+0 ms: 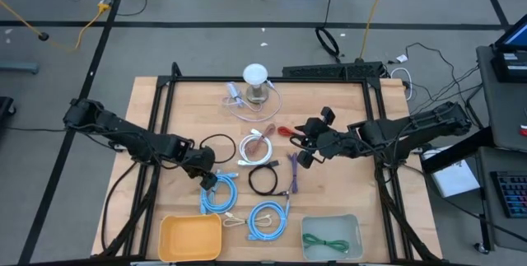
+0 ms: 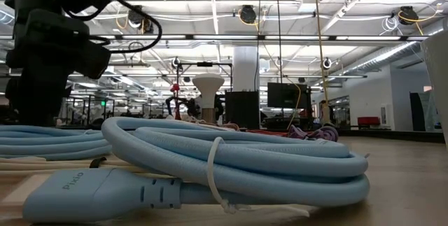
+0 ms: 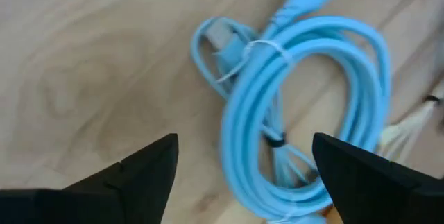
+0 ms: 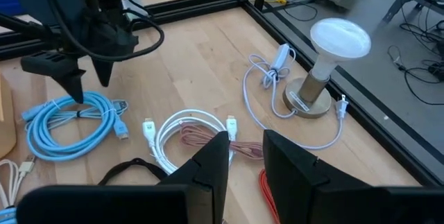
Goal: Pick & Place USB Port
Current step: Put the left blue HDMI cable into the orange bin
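Note:
Several bundled cables lie on the wooden table. My left gripper (image 1: 207,175) is open and points down over a light blue coil (image 1: 219,193); in its wrist view the coil (image 3: 305,113), tied with a white twist tie, lies below and between the fingers (image 3: 243,141). A second blue coil (image 1: 268,219) lies nearer the near edge. My right gripper (image 1: 303,144) hovers slightly open over the red cable (image 1: 288,132) and beside the white coil (image 1: 255,147). Its wrist view (image 4: 246,144) shows nothing between the fingers.
A lamp (image 1: 256,81) with a white cord stands near the far edge. A black coil (image 1: 263,180) and a purple cable (image 1: 293,175) lie mid-table. A yellow tray (image 1: 191,237) and a grey tray (image 1: 331,235) holding a green cable sit at the near edge. A black frame borders the table.

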Tool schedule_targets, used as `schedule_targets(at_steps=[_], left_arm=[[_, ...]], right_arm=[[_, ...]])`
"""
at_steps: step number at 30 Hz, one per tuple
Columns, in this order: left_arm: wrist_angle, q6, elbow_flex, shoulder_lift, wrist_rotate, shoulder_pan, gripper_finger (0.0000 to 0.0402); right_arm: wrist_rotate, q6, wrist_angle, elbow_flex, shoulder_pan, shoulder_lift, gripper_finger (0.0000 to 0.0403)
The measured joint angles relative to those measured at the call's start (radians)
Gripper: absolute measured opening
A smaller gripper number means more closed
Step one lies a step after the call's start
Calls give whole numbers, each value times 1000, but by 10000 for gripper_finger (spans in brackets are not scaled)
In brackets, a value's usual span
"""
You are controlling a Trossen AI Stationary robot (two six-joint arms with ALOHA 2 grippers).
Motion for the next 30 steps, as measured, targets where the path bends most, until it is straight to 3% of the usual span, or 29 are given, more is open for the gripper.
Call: schedule_targets(at_steps=[9,17,20,23,24,30], left_arm=[[39,-5,0,58,-11,-41,252],[119,-26,5,170,-11,-83,203],[72,-25,6,174,-16,-85,148],[16,3,4,154,-2,-84,51],[4,9,3,146,-3,-84,36],[-35,7,-2,84,-16,-69,36]], right_arm=[[0,2,-1,0,0,0,82],[-1,2,-1,0,0,0,82],[-1,3,-1,0,0,0,82],[0,3,-1,0,0,0,82],[0,2,1,0,0,0,82],[2,0,14,0,-4,0,82]])
